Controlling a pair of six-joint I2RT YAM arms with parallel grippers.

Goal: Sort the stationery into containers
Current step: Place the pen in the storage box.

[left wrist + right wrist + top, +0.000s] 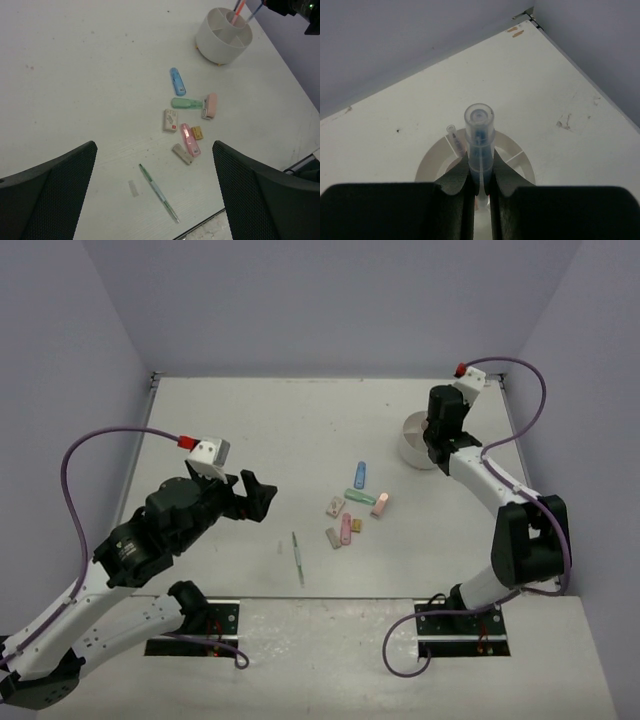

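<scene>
Clear plastic, blue core: the pen stands upright in the right gripper; jaws pinched almost together on its barrel below the cap; its lower end is hidden behind the fingers.
The tub sits upper right in the left wrist view; a red pen leans in its centre cup, and the held pen appears to run down into the same cup; wedge compartments look bare as far as shown.
The left gripper hangs left of centre in the top view; jaws spread fully wide, nothing between them.

Loose stock, centre of the table:
- blue block; green block, touching the pale pink block at its end;
- white block; pink block, with a small tan block just beside it; grey-tan block;
- green pen, lying flat low in the frame; a small clear piece near it, kind uncertain.

Handling, my judgement: everything here is light and stiff; you need little force. Pen barrels are smooth and round, so expect rolling and slipping; take the green pen mid-barrel, fingers across its axis. Blocks are low and crowded; pinch across the narrow sides and start with the blue block, which lies apart, so you do not nudge its neighbours.
</scene>
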